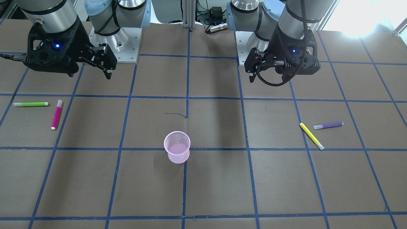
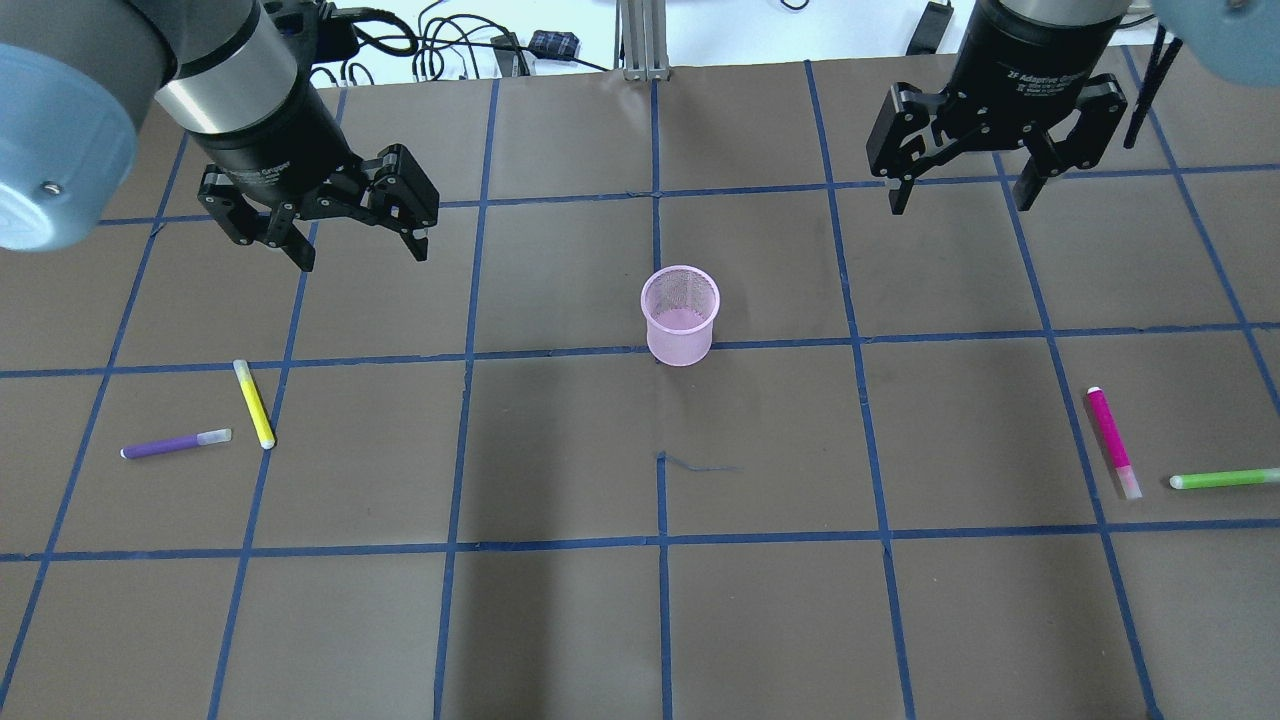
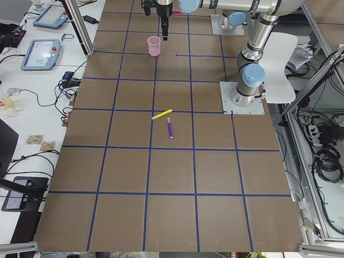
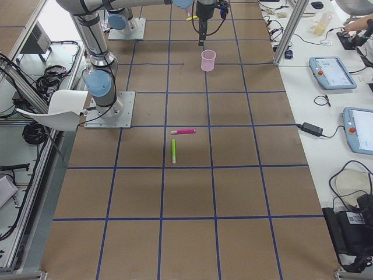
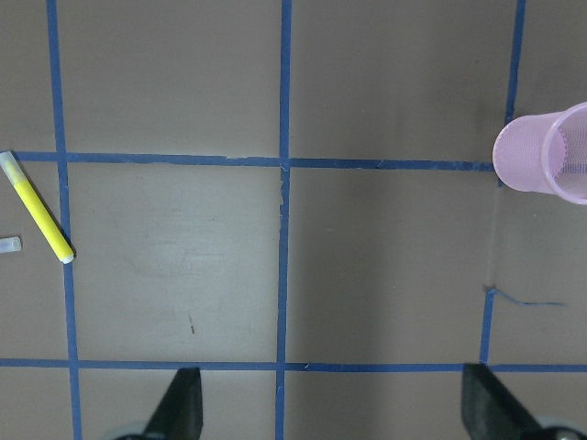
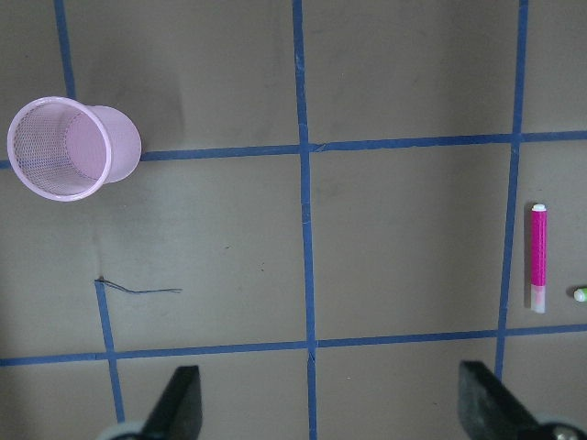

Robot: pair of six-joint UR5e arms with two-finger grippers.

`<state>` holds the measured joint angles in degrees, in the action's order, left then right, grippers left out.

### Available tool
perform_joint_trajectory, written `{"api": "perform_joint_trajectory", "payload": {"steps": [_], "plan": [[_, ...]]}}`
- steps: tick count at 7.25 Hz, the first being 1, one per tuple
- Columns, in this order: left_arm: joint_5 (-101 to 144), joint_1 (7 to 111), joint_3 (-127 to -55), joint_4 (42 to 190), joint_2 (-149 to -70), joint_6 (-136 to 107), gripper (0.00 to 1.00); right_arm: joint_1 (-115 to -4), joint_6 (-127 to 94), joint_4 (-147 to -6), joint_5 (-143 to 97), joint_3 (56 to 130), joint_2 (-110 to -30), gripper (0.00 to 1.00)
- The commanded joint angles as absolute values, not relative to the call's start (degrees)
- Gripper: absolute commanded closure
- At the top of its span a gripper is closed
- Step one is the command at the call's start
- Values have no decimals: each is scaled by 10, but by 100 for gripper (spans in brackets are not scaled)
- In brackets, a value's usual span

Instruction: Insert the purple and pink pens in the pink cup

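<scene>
A pink mesh cup (image 2: 680, 314) stands upright and empty at the table's middle; it also shows in the front view (image 1: 177, 147). A purple pen (image 2: 175, 444) lies flat at the left, next to a yellow pen (image 2: 254, 403). A pink pen (image 2: 1112, 441) lies flat at the right, next to a green pen (image 2: 1222, 479). My left gripper (image 2: 360, 250) hangs open and empty above the table, behind the purple pen. My right gripper (image 2: 962, 195) hangs open and empty, behind the pink pen. Both are well apart from the cup.
The brown table (image 2: 560, 600) carries a grid of blue tape lines. The arm bases (image 1: 117, 41) stand at the robot's side. Cables and tablets (image 3: 40, 54) lie on a side bench beyond the table's far edge.
</scene>
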<state>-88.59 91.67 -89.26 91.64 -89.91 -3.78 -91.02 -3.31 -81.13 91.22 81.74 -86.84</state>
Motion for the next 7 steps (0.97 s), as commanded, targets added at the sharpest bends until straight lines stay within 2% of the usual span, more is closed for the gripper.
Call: {"api": "perform_joint_trajectory", "payload": {"steps": [1,4,7], "plan": [[-886,917,-893,917,-899,-38,0,-909,-32,-813,912,817,-868,0],[-886,909,-893,916,-900,-1,0,-890,-37,-816,912,817,-867,0],[-889,822,-923,923,-887,237,0,-813,7,-838,918,820,-833,0]]}}
